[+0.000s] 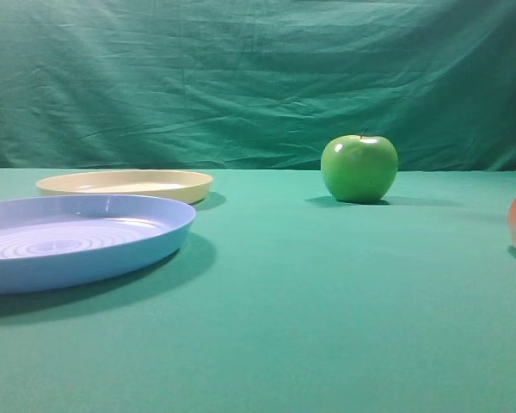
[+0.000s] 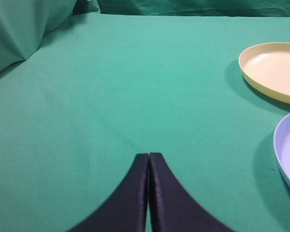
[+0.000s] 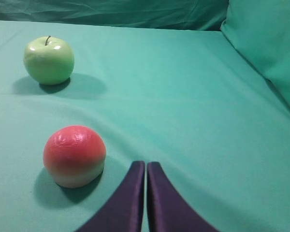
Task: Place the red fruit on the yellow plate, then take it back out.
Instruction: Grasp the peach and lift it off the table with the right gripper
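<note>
Right gripper (image 3: 146, 166) nearest the wrist lens — jaws pressed together, holding nothing. Red fruit (image 3: 74, 155) on the counter (image 3: 183, 96) at its 9 o'clock, apart; green apple (image 3: 49, 60) at 11. Left gripper (image 2: 149, 157) likewise closed, empty — yellow plate (image 2: 261, 79) at 2 o'clock, blue plate (image 2: 282, 159) at 3.
</note>
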